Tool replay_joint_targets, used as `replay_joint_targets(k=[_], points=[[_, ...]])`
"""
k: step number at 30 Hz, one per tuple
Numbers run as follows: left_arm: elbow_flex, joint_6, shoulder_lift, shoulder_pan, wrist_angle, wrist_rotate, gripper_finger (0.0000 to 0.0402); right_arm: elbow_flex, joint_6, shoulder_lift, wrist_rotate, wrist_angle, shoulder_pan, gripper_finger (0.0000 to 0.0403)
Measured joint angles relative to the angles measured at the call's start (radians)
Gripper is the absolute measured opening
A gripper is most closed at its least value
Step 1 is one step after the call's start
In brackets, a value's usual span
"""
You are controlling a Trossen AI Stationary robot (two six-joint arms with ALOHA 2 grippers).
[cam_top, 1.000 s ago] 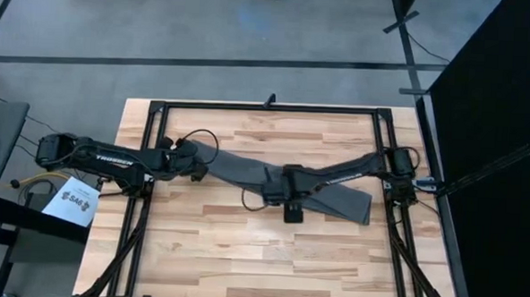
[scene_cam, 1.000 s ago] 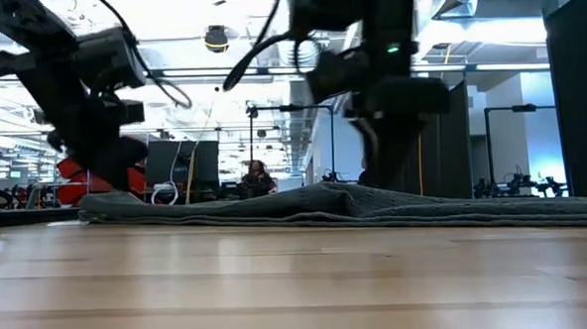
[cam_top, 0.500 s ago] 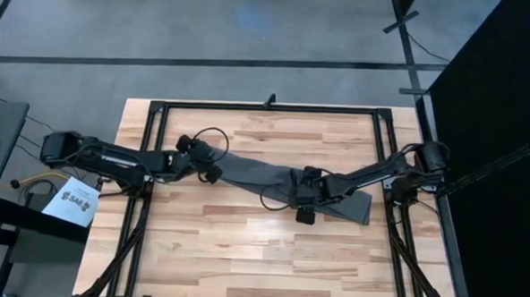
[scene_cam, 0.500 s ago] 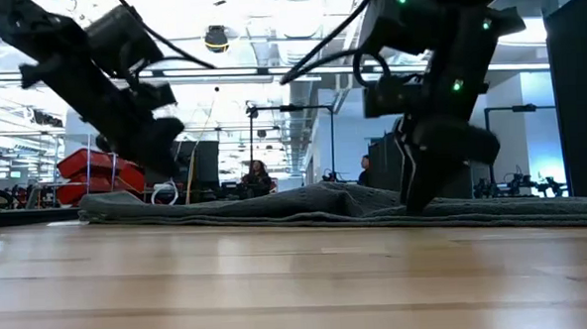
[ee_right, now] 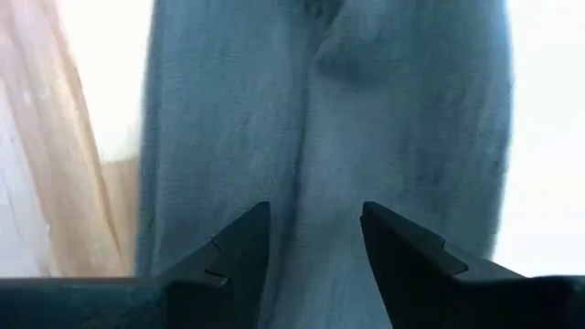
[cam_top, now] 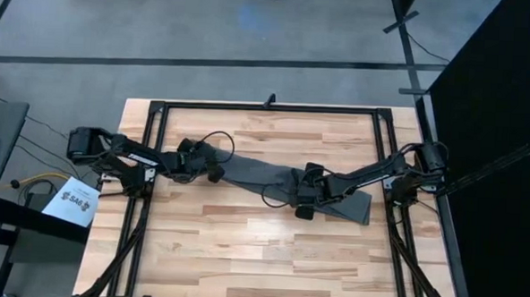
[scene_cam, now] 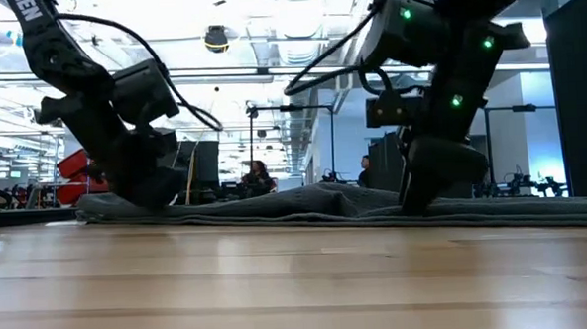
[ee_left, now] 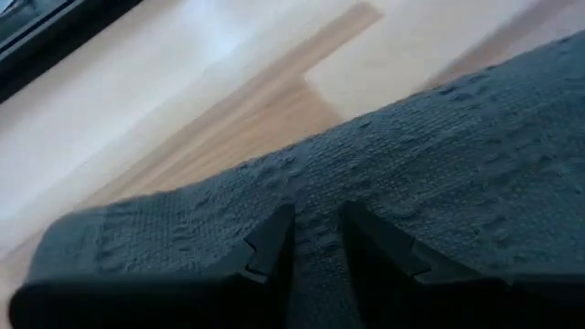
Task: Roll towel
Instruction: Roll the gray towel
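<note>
dark grey woven cloth, the towel (cam_top: 286,181) lay as a long narrow band across the middle of the high view, running from centre-left down toward the right, where its broad end reached near the right frame rail. in the low view the towel (scene_cam: 335,204) lay nearly flat on the wooden table (cam_top: 243,246), with one low ridge near the middle of the frame. you would judge it soft, limp and light: it would sag and bunch rather than hold a shape, and its coarse weave should grip the fingertips instead of slipping. nothing about it looked fragile.

your left gripper (cam_top: 212,168) sat low at the towel's left end, at centre-left of the high view. in the left wrist view its fingers (ee_left: 272,245) stood only a narrow gap apart, right against the weave, and you could not tell whether any cloth was pinched between them. your right gripper (cam_top: 302,193) was down on the band just right of centre; in the right wrist view its fingers (ee_right: 233,251) were spread apart over the cloth, holding nothing.

for a roll, the best hold looked to be a short end edge, pinched at the corners so the band turns over evenly; a hold in mid-band would likely just lift a fold. no roll had formed yet.
</note>
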Motion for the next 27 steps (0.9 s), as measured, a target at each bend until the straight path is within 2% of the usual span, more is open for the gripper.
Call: replay_joint_targets(k=[4, 12, 16, 21, 27], points=[[0.000, -0.049, 0.000, 0.023, -0.042, -0.026, 0.0082, -0.005, -0.008, -0.001, -0.001, 0.003, -0.024, 0.0143], [0.000, -0.054, 0.000, 0.026, -0.049, -0.029, 0.0081, -0.005, -0.119, 0.000, -0.001, 0.064, -0.064, 0.0108], [0.000, -0.071, 0.000, 0.026, -0.068, -0.030, 0.0081, -0.005, -0.143, 0.000, -0.003, 0.063, -0.069, 0.0069], [0.000, -0.083, 0.000, 0.026, -0.078, -0.030, 0.0081, -0.005, -0.169, 0.000, -0.072, 0.067, -0.068, 0.0007], [0.000, -0.095, 0.000, 0.026, -0.092, -0.031, 0.0081, -0.005, -0.204, 0.000, -0.073, 0.068, -0.034, 0.0001]])
